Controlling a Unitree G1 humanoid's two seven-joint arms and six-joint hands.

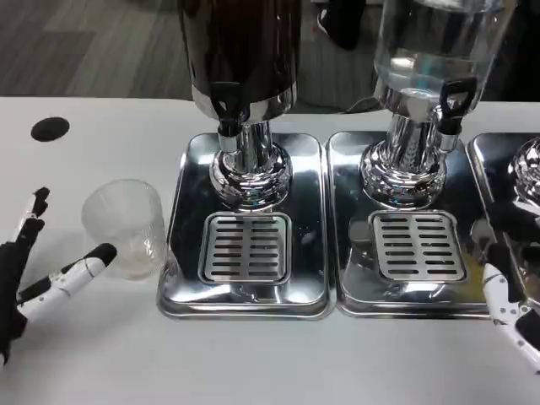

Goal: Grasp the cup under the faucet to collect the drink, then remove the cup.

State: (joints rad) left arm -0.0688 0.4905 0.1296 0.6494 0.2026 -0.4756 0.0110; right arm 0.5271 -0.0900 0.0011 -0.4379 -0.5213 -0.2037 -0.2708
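**Cup not yet grasped, filling not begun**

The clear plastic cup [124, 226] stands upright on the white table [253, 363] at the left of the frame, just beside the left drip tray [177, 287] and not on its grate [245, 247]. It looks empty. The dark dispenser [240, 51] rises at the top centre, its faucet [226, 105] above that grate; a clear dispenser [439, 42] stands to the right over a second tray [346, 287].

The left hand [34, 283], at the lower left, has its fingers spread apart, one fingertip [105, 252] close to the cup's base; actual contact cannot be judged. The right hand [510, 312] sits at the lower right edge, mostly cut off, so its state cannot be told.

By my reading, nothing of the task is done: grasping, placing under the faucet, filling and removal all remain.
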